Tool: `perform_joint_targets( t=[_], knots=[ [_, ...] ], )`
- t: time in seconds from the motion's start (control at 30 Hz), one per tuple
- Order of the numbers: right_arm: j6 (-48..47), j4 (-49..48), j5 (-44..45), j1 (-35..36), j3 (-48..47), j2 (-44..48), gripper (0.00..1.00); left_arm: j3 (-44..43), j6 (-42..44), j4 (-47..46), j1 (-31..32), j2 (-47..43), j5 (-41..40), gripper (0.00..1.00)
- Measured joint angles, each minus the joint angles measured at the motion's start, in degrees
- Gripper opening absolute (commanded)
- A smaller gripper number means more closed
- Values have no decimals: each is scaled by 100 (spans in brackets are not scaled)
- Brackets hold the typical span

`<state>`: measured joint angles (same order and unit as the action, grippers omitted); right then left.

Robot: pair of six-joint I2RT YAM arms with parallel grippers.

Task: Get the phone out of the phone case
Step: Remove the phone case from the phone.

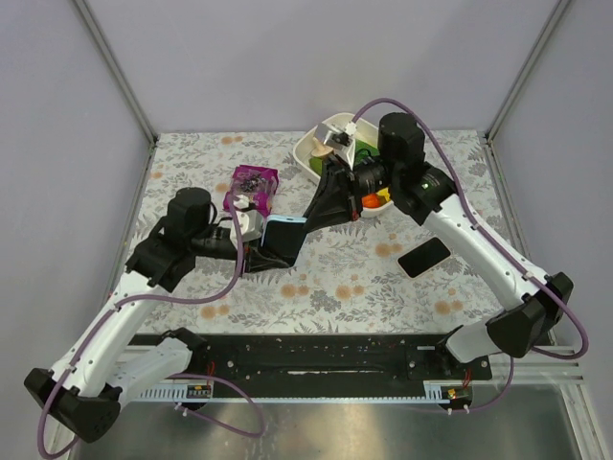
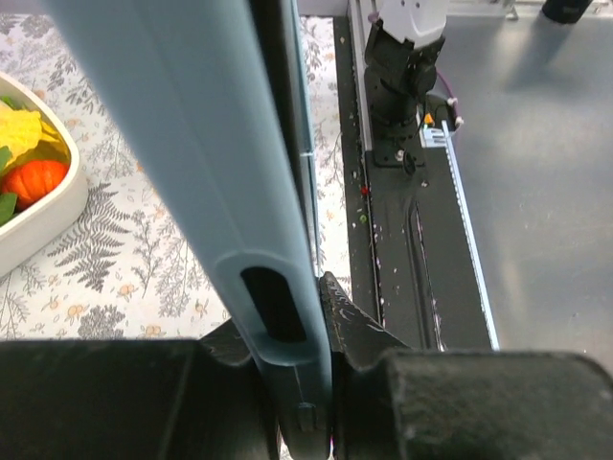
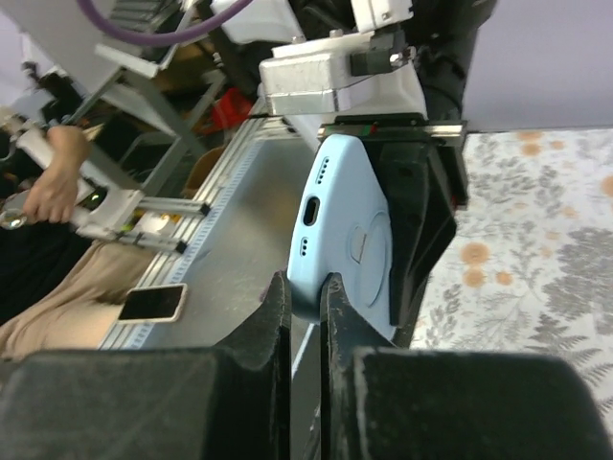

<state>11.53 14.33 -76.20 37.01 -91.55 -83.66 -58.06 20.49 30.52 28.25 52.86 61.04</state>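
Left pincer: almost closed, clamped on one end of the light blue phone case, with one black finger on each face.
Right pincer: closed to a narrow slit, pinching the rim of the same case at the opposite end.
Case: held tilted between both pincers, port cut-outs turned toward the right wrist camera.
Phone: black flat rectangular phone, lying on the flower-printed tablecloth, right of the case, well apart from it, beside the right arm.
Around: purple box just behind the left pincer; white oval bowl of toy food behind the right pincer.
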Motion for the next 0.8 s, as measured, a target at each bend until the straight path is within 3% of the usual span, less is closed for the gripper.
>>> perform_joint_targets(
  t=[0.07,0.2,0.3,0.57,0.8],
  knots=[
    [575,-861,-267,57,330,0,0,-9,245,264,44,-44,-85,0],
    [3176,-4260,-981,136,892,-299,0,-111,726,577,203,-140,-319,0],
    [4306,-5619,-1327,229,890,-529,0,-153,1047,719,332,-153,-476,0],
    [5866,-6780,-1322,555,782,-785,0,-306,1899,1113,710,-144,-798,0],
    [6249,-6924,-1143,745,737,-918,0,-306,1956,1228,785,0,-1386,0]
  ],
)
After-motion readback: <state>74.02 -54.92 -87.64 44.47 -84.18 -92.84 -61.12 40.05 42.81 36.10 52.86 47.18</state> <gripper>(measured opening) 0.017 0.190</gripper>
